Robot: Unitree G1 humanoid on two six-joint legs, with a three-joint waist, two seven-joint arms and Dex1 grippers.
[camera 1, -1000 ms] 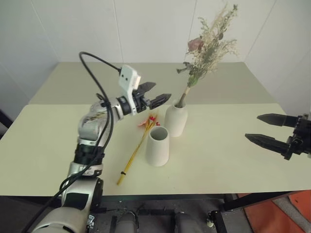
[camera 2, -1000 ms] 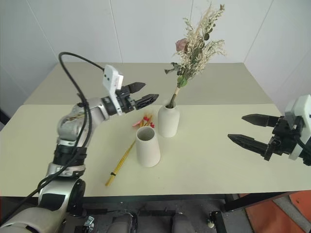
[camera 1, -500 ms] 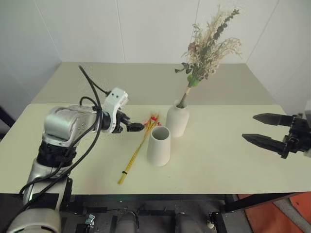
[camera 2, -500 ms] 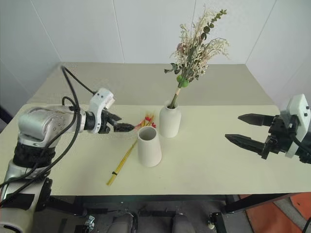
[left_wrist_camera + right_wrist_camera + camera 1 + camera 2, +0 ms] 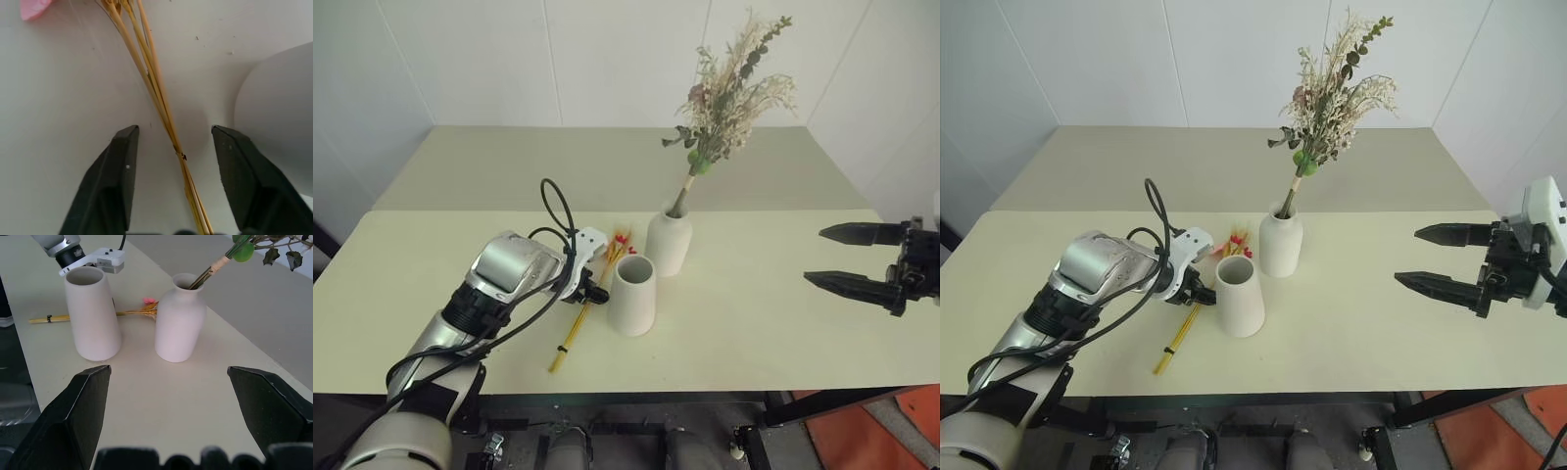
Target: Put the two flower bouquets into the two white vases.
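**Left fingers straddle the yellow stems beside the cup vase**

Left gripper [image 5: 171,147] low over the surface [image 5: 754,333], at about 9 o'clock from the wide-mouthed vase [image 5: 632,294]; head views show the arm bent down there but show only part of the fingers beyond the wrist; left wrist view shows them: two black fingers [image 5: 117,176] part-open, one on each side of the slim bundle of yellow stems [image 5: 156,93], not touching it; a small dark tie rings the stems between the fingers; the wall of the wide-mouthed vase sits close beside one finger.

Slim bundle lies flat on the surface, running from about 7 o'clock of the wide-mouthed vase up to 11 o'clock, its red-pink flower heads [image 5: 622,240] in the gap between the two vases; wrist view catches one pink petal only.

Bottle-shaped vase [image 5: 669,240] stands upright at about 1 o'clock from the wide-mouthed vase, just beside it, apart; the bushy bunch [image 5: 734,88] stands in its neck, leaning toward 1 o'clock; right wrist view shows the stem entering the neck, and the wide-mouthed vase empty.

Right gripper [image 5: 1449,259] hangs above the surface at 3 o'clock, well apart from the vases; fingers spread wide, nothing between them.
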